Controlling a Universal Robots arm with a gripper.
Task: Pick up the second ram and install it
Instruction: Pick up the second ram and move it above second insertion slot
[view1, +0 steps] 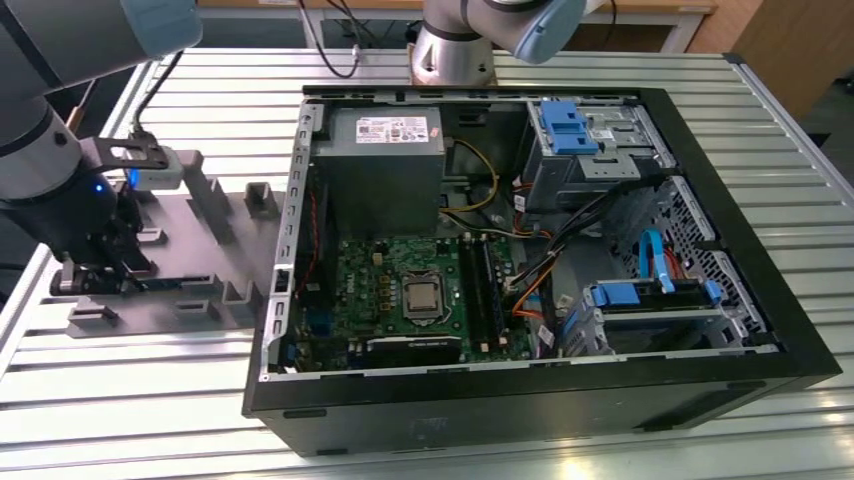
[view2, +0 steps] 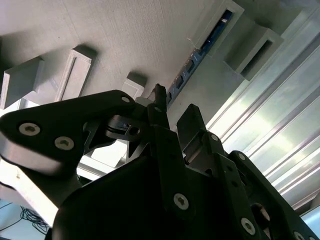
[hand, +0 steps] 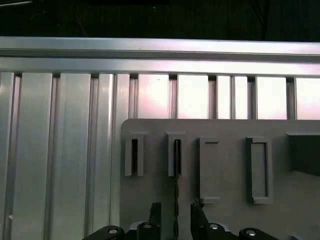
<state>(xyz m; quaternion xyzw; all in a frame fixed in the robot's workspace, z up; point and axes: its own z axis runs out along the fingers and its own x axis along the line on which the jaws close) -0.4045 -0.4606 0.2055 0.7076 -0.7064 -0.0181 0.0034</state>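
Observation:
The second ram (hand: 176, 150) is a thin dark stick standing on edge in a narrow slot of the grey holder plate (hand: 230, 127). In the second wrist view the ram (view2: 200, 55) shows as a blue-green strip with small chips, running from its slot toward the fingers. My gripper (hand: 176, 214) is open, one finger on each side of the stick with a gap to either side. Its fingertips (view2: 190, 116) hang just above the plate (view2: 125, 30). In the exterior view the gripper (view1: 100, 272) is low over the plate (view1: 200, 250), at the view's left of the computer case.
The open computer case (view1: 534, 260) lies on the slatted aluminium table (view1: 134, 390). Inside it are the green motherboard (view1: 387, 285), black memory slot rails (view1: 478, 290), a grey power supply (view1: 380, 150) and blue drive brackets (view1: 627, 295). The arm's base (view1: 454, 50) stands behind the case.

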